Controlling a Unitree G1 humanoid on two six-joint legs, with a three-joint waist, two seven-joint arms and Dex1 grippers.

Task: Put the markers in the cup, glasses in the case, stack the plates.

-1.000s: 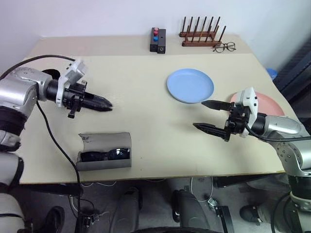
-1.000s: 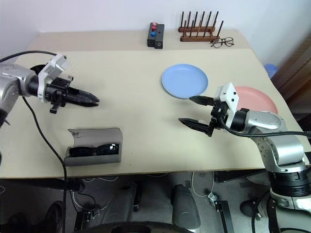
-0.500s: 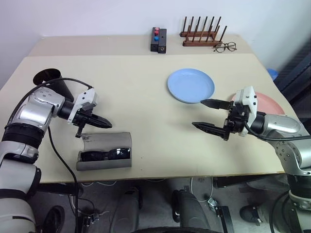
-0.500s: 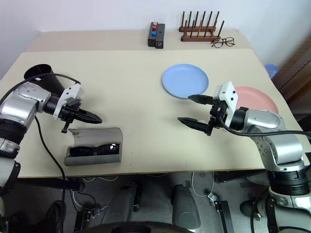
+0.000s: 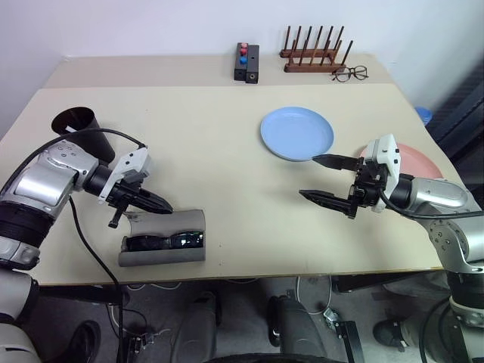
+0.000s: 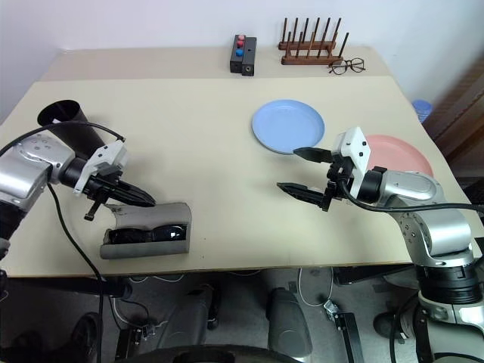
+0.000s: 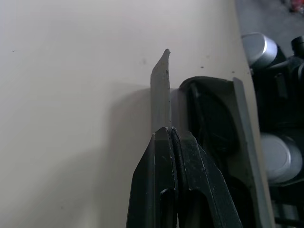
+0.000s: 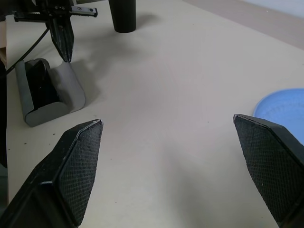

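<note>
We see the left gripper pinched shut on the grey case's upright flap, sunglasses inside, while the right gripper hovers wide open and empty beside the blue plate and pink plate.

Silver arms w/ black cables, white wrist blocks, black tapered fingers.

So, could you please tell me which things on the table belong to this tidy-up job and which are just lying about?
Belonging to the job:
- cup
- sunglasses, inside the grey case
- blue plate
- pink plate

Just lying about:
- wooden peg rack
- clear spectacles
- black box with red and blue buttons
</note>
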